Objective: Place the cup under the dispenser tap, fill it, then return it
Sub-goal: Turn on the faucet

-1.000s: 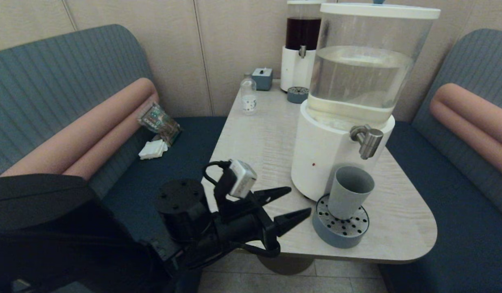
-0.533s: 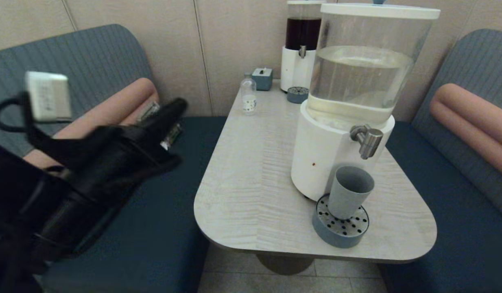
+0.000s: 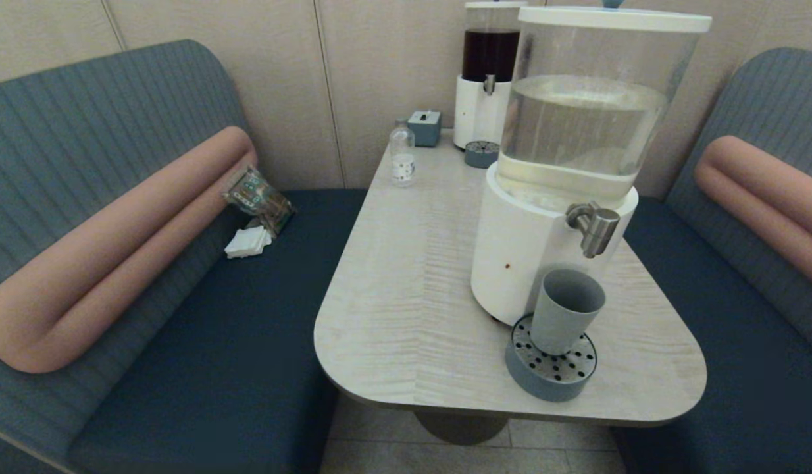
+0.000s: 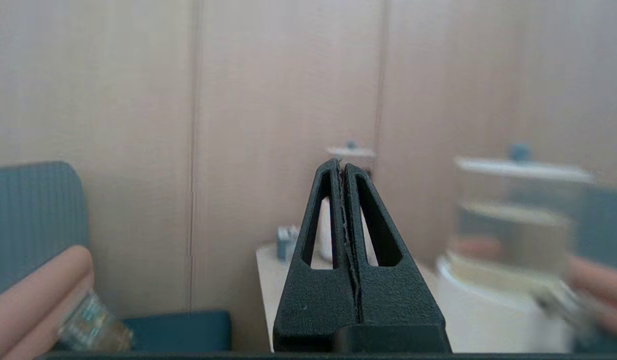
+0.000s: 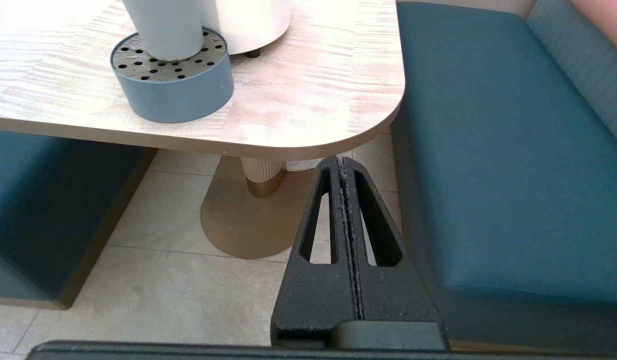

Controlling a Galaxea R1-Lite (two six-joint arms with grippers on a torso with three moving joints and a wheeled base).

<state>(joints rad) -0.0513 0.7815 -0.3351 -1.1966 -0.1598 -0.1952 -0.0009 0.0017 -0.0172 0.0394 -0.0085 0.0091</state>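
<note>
The grey-blue cup [image 3: 566,309] stands upright on the round perforated drip tray [image 3: 551,372], right under the brushed-metal dispenser tap [image 3: 595,227] of the large white-based dispenser [image 3: 531,243]. No gripper touches it. Neither arm shows in the head view. My left gripper [image 4: 342,164] is shut and empty, held high to the left of the table and aimed at the back wall. My right gripper [image 5: 342,161] is shut and empty, low beside the table's near right corner, over the floor. The cup's base [image 5: 163,25] and the drip tray [image 5: 172,82] show in the right wrist view.
A dark-liquid dispenser [image 3: 488,72], its small drip tray [image 3: 481,153], a small clear bottle [image 3: 402,155] and a little blue box [image 3: 424,127] stand at the table's far end. Blue benches flank the table [image 3: 406,296]; a packet [image 3: 258,196] and napkins [image 3: 247,242] lie on the left bench.
The left arm swung up and away to the left from beside the drip tray and has left the head view. Its gripper went from open to shut. The cup has not moved.
</note>
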